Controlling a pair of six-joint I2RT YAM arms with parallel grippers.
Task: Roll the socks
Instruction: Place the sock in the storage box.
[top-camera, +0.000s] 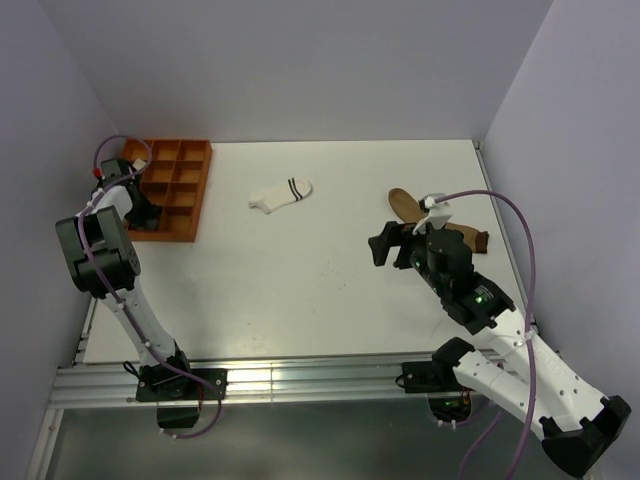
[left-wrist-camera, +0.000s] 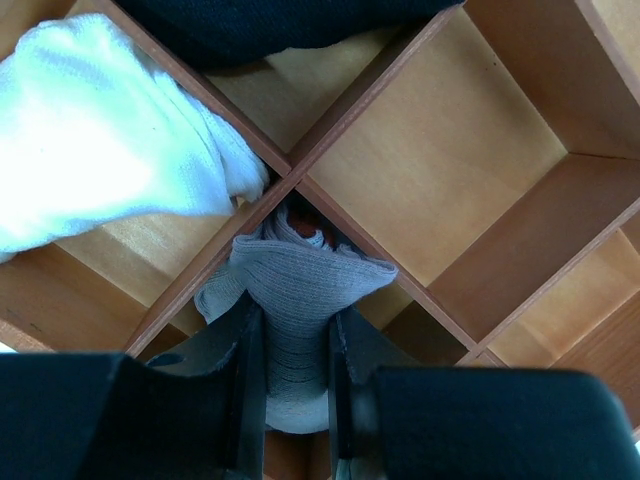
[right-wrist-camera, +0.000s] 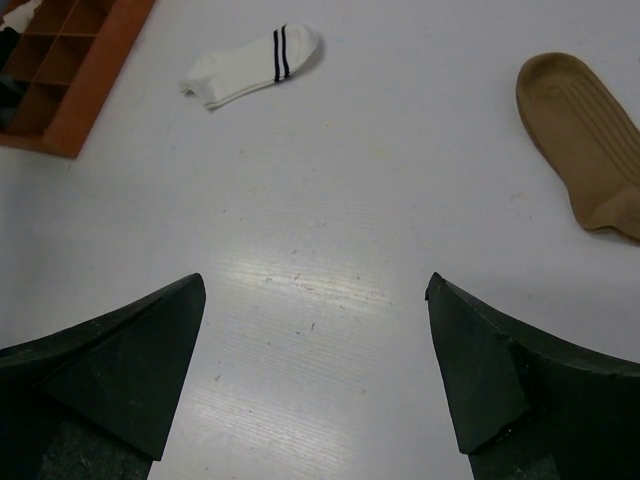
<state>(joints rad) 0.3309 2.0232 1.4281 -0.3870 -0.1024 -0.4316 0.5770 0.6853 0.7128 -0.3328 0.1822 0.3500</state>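
My left gripper (left-wrist-camera: 295, 405) is shut on the rolled grey sock (left-wrist-camera: 296, 290) and holds it down in a compartment of the wooden divided tray (left-wrist-camera: 500, 170); a bit of red shows at the sock's far end. In the top view the left gripper (top-camera: 143, 208) is at the tray's (top-camera: 190, 190) left side. The short white sock with dark stripes (top-camera: 281, 194) lies flat mid-table and also shows in the right wrist view (right-wrist-camera: 255, 65). The tan-brown sock (top-camera: 407, 204) lies at the right, partly hidden by the right arm, and shows in the right wrist view too (right-wrist-camera: 585, 130). My right gripper (top-camera: 385, 250) (right-wrist-camera: 315, 340) is open and empty above bare table.
A plain white sock bundle (left-wrist-camera: 100, 140) and a black bundle (left-wrist-camera: 280, 25) sit in neighbouring tray compartments. The tray's corner shows in the right wrist view (right-wrist-camera: 60, 90). Walls close the table at the back and on both sides.
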